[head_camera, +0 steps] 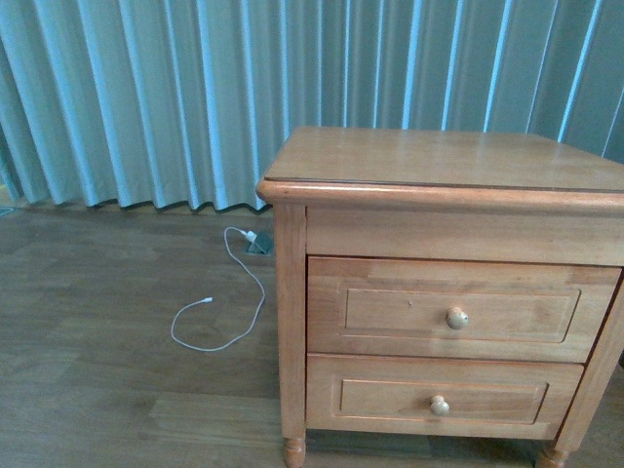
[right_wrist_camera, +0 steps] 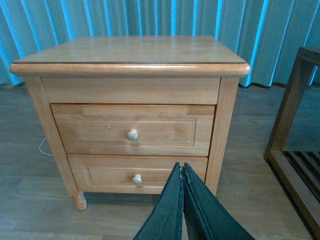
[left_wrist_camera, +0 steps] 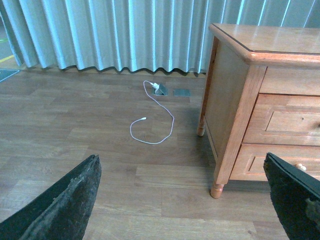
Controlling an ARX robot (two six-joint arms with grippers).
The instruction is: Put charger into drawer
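Front view for us, drawer (head_camera: 458,310) closed on the nightstand (head_camera: 439,161), white cable (head_camera: 219,312) on floor beside, left gripper (left_wrist_camera: 185,200) fingers apart, right gripper (right_wrist_camera: 182,172) fingers together.

A nightstand (head_camera: 448,292) stands on the floor (head_camera: 107,370) in front of a curtain (head_camera: 146,97). Its upper drawer (head_camera: 458,308) sits directly above the lower drawer (head_camera: 444,398), both pushed in. To the nightstand's left a cable (head_camera: 229,312) lies looped on the floor, its plug (head_camera: 251,237) near the curtain.
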